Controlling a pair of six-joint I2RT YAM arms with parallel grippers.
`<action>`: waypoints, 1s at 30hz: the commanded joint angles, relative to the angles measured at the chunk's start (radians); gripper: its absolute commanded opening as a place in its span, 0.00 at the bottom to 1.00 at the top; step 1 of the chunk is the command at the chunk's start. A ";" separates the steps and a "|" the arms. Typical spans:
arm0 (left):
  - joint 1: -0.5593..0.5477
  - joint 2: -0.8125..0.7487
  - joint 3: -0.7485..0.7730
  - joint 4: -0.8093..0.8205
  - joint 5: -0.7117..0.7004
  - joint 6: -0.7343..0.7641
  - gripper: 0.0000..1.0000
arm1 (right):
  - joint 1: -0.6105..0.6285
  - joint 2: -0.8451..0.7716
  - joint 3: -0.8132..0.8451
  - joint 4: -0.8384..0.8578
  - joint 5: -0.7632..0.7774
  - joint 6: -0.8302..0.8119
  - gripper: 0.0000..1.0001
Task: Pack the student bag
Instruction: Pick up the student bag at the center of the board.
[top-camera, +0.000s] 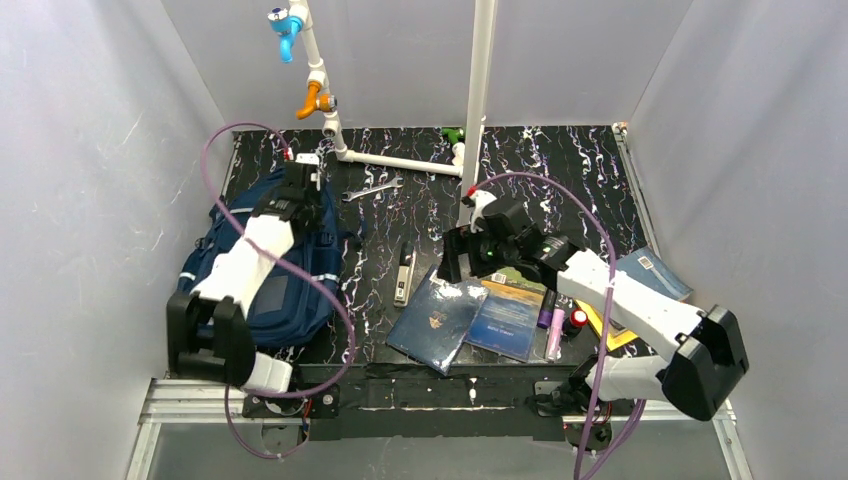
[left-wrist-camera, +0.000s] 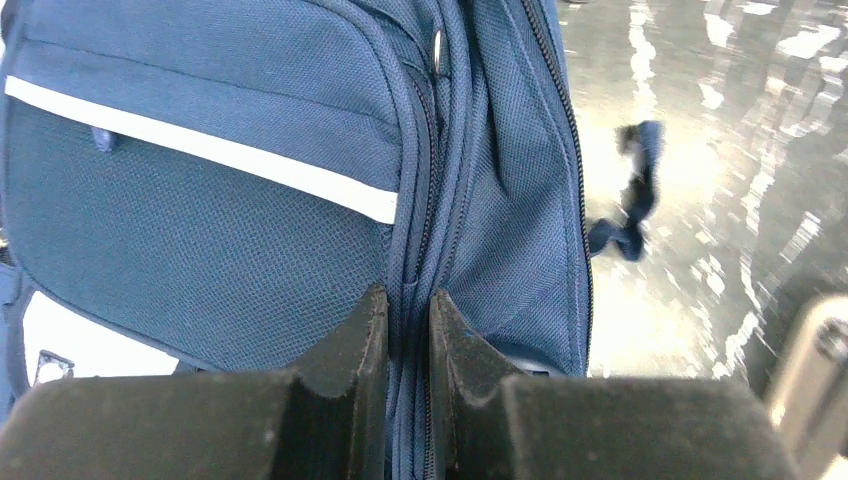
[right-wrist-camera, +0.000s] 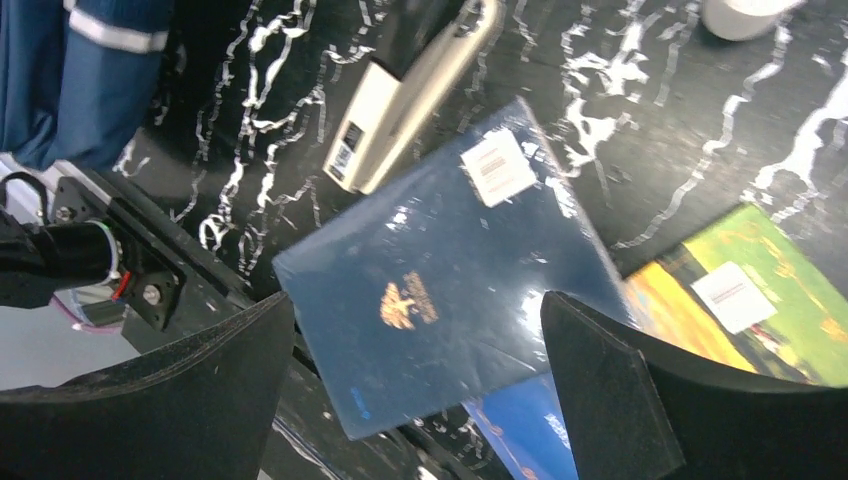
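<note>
Left pincer (left-wrist-camera: 408, 300) has its fingers nearly together, clamped on the bag (left-wrist-camera: 200, 200): a ridge of navy fabric beside a zip is pinched between the tips. The bag lies flat on the table (top-camera: 560, 170), under this pincer and stretching away ahead of it, with a light stripe (left-wrist-camera: 250, 165) crossing a pocket ahead and to the left of the tips. Ahead and to the right, a dark strap end (left-wrist-camera: 632, 190) rests on the bare table, just beside the bag's edge. The right pincer (right-wrist-camera: 418, 305) is well apart from the bag, its fingers spread wide with nothing gripped. It hangs over a dark blue book (right-wrist-camera: 440, 290) with a gold emblem and a white label, which shows in the gap between the fingers; whether the tips touch it cannot be told. Ahead and to the left of this pincer lies a beige stapler-like tool (right-wrist-camera: 400, 110), just beside the book's far edge. To the pincer's right a yellow-green book (right-wrist-camera: 760, 290) lies flat, and a brighter blue book (right-wrist-camera: 520, 430) shows from under the dark one, near the right finger.
</note>
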 joint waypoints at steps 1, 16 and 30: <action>-0.045 -0.258 -0.112 0.110 0.169 0.055 0.00 | 0.107 0.059 0.109 0.124 0.084 0.087 1.00; -0.059 -0.817 -0.411 0.191 0.470 0.003 0.00 | 0.205 0.296 0.307 0.417 0.321 0.432 1.00; -0.059 -1.035 -0.521 0.196 0.527 -0.036 0.00 | 0.228 0.426 0.417 0.578 0.365 0.471 1.00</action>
